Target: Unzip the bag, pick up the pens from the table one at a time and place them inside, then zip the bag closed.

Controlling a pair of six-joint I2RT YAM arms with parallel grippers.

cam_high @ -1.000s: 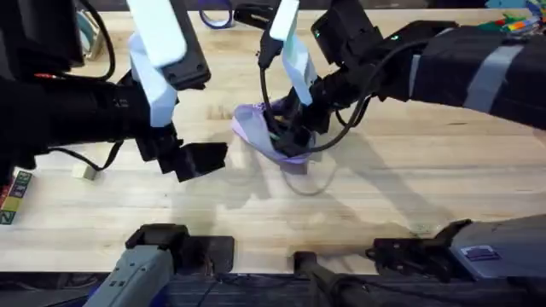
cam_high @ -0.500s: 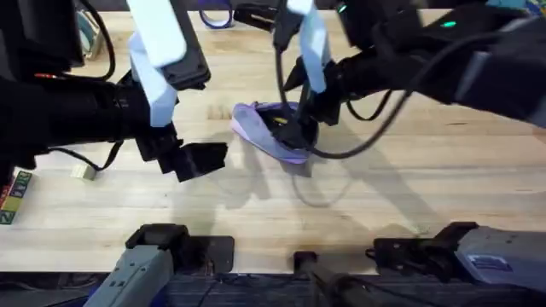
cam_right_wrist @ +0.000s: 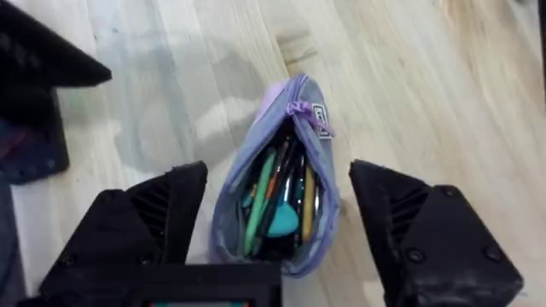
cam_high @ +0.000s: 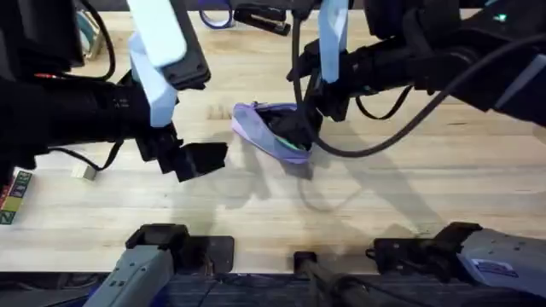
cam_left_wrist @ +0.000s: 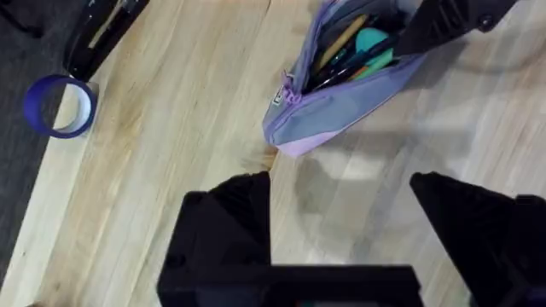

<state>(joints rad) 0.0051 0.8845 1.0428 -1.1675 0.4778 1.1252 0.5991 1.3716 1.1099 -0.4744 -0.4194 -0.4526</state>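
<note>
The lavender and grey-blue bag (cam_high: 266,135) lies unzipped on the table (cam_high: 401,183), its mouth gaping. A green pen (cam_right_wrist: 260,198) and a dark pen (cam_right_wrist: 287,181) sit inside it (cam_right_wrist: 243,175) among other writing tools. My right gripper (cam_right_wrist: 280,177) hovers open just above the open mouth, one finger on each side, holding nothing. In the overhead view the right gripper (cam_high: 303,118) is at the bag's right end. My left gripper (cam_high: 198,159) stays open and empty left of the bag, which also shows in the left wrist view (cam_left_wrist: 341,115).
A blue tape roll (cam_left_wrist: 58,107) and a black stapler (cam_left_wrist: 101,34) lie at the table's far edge. Coloured blocks (cam_high: 13,198) and a small pale piece (cam_high: 83,171) sit at the left. Bare wood stretches in front of and right of the bag.
My right gripper has risen off the bag. The bag and the left arm have stayed still.
</note>
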